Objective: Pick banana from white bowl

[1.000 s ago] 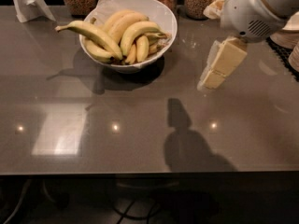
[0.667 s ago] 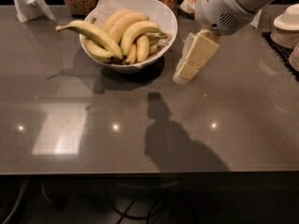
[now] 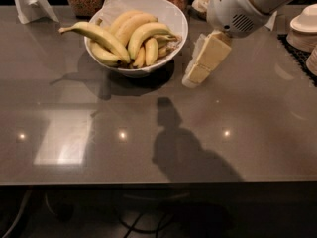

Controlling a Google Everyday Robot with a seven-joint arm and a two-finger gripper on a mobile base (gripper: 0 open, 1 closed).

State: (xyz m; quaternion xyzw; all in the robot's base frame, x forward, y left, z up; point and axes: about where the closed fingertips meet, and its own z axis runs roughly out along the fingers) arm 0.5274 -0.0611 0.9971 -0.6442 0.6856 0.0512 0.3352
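cream-coloured two-finger gripper (image 3: 192, 78) hangs empty just right of glossy round white bowl (image 3: 174, 15), grip state can't tell | long slim yellow banana (image 3: 101, 36) atop stubbier bananas (image 3: 143, 33), stem overhanging left rim | risk: reaching across may clip rim or grab wrong fruit
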